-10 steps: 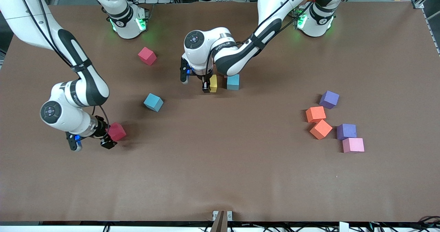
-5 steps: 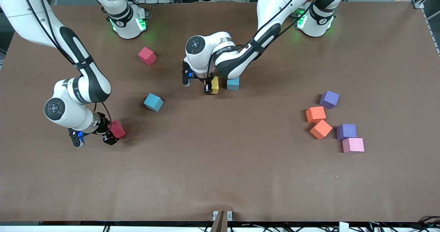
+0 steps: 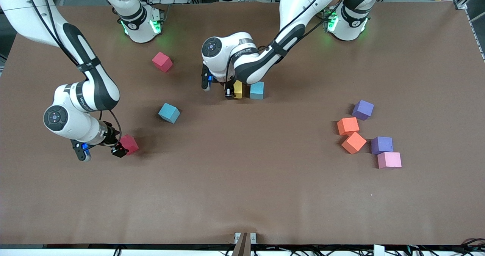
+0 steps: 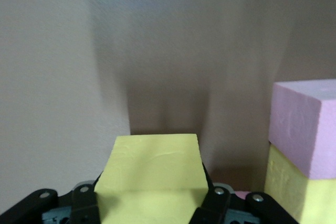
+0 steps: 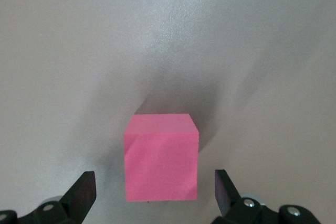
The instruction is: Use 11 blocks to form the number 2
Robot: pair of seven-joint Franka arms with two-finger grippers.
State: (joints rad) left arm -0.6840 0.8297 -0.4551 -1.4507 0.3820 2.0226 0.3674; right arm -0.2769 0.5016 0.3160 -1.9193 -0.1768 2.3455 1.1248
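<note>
Though arm hides stack, left end effector (image 4: 152,211) grips yellow block (image 4: 150,177); right end effector (image 5: 155,192) wide.

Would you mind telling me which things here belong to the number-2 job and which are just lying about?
Job: yellow block held by left gripper; pink block between open right gripper jaws; loose red block, light blue blocks, purple blocks, orange blocks, pale pink block.
Lying about: bracket at the table edge nearest the camera.

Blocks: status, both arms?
Left gripper shut on yellow block, beside light blue block. Right gripper open, jaws straddling pink block. Nothing in the way.
</note>
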